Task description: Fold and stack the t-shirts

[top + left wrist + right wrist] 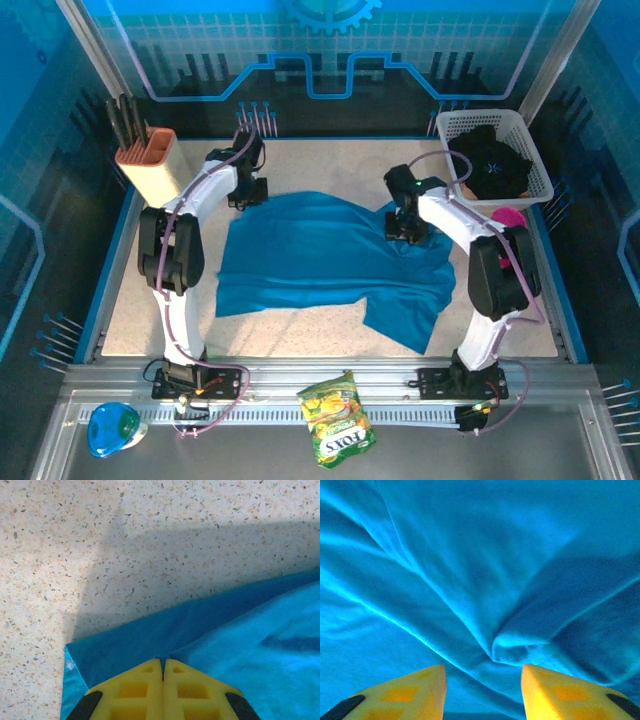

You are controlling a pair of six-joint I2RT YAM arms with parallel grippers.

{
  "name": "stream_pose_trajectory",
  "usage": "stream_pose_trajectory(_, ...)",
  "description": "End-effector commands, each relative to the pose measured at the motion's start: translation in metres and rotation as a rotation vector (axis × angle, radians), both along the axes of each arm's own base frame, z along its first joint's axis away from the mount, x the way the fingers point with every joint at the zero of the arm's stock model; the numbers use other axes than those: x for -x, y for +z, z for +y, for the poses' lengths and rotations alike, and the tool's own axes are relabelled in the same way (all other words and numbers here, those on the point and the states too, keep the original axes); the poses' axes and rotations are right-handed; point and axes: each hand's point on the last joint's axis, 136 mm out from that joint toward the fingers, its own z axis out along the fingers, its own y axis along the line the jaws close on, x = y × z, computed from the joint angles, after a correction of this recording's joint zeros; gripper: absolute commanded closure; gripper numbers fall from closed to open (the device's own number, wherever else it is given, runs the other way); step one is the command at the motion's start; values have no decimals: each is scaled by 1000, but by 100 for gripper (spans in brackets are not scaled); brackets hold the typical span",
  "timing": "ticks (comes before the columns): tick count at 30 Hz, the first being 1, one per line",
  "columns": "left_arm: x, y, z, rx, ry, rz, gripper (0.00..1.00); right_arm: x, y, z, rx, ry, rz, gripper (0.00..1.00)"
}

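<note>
Pinching the mid-table teal t-shirt (320, 260) at its eleven-o'clock corner, the left gripper (162, 672) is clamped; the right gripper (482, 677) stands spread over a two-o'clock ridge. One-sided pulling could bunch the cloth.

One teal-blue t-shirt (320, 265) plus one black t-shirt (492, 165): makes two. One white basket (447, 124). One knife block (150, 170). One pink cup (508, 216). One green snack packet (338, 418). One small blue object (112, 428). Two robot arms: left arm (175, 250), right arm (495, 275).
</note>
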Motion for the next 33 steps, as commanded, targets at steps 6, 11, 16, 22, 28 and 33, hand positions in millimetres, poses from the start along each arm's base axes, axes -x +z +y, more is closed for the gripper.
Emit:
stream_pose_trajectory(6,-2,15,-1,11,-5,-40,100,-33,12,-81,58,-175,-26,73)
stream_pose_trajectory(11,0,12,-1,8,-9,-33,100,-27,-25,-105,46,-259,43,88)
stream_pose_trajectory(16,1,13,-1,7,-13,-35,100,-1,-47,-103,32,-267,105,95)
stream_pose_trajectory(22,1,16,-1,9,-13,-47,100,37,-55,-87,-7,-247,133,96)
stream_pose_trajectory(28,1,13,-1,7,-13,-40,100,19,-8,-99,37,-254,21,86)
stream_pose_trajectory(33,2,16,0,9,-8,-49,100,-3,15,-107,56,-294,-47,66)
